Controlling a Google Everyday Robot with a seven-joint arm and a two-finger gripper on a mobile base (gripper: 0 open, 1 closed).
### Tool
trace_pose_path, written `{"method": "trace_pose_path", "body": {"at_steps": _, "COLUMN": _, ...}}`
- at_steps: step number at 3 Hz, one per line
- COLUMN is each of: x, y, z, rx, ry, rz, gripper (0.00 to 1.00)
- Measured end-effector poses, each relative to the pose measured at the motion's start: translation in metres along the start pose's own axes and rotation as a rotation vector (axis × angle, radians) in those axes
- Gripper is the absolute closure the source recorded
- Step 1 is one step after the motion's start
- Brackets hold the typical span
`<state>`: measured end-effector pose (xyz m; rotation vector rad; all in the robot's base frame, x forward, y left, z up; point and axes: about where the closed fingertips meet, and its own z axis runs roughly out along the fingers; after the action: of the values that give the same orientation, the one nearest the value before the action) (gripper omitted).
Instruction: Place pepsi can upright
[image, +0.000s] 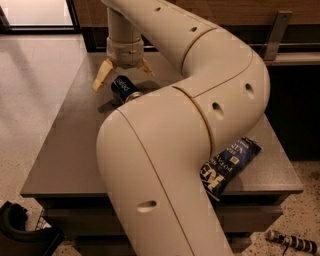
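The pepsi can (125, 89), dark blue with white lettering and a silver end, lies on its side on the grey table (65, 145) toward the far left. My gripper (123, 75) hangs just above and behind the can, its two tan fingers (101, 78) spread open on either side of the can's far end. Nothing is held. My large cream arm covers the middle of the view and hides part of the table.
A dark-blue crisp bag (231, 163) lies at the table's near right, partly behind my arm. A wall with a metal bracket (272, 35) runs along the far edge. A black object (20, 231) sits on the floor at lower left.
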<state>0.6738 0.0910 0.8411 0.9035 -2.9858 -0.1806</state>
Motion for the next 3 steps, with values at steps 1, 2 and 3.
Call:
{"method": "trace_pose_path", "body": {"at_steps": 1, "x": 0.001, "y": 0.006, "z": 0.004, "rx": 0.008, "ry": 0.02, "rz": -0.038, "gripper": 0.25}}
{"method": "trace_pose_path", "body": {"at_steps": 2, "x": -0.005, "y": 0.006, "z": 0.007, "rx": 0.008, "ry": 0.001, "rz": -0.039, "gripper": 0.48}}
{"method": "trace_pose_path", "body": {"at_steps": 3, "x": -0.013, "y": 0.007, "z": 0.011, "rx": 0.008, "ry": -0.02, "rz": -0.04, "gripper": 0.79}}
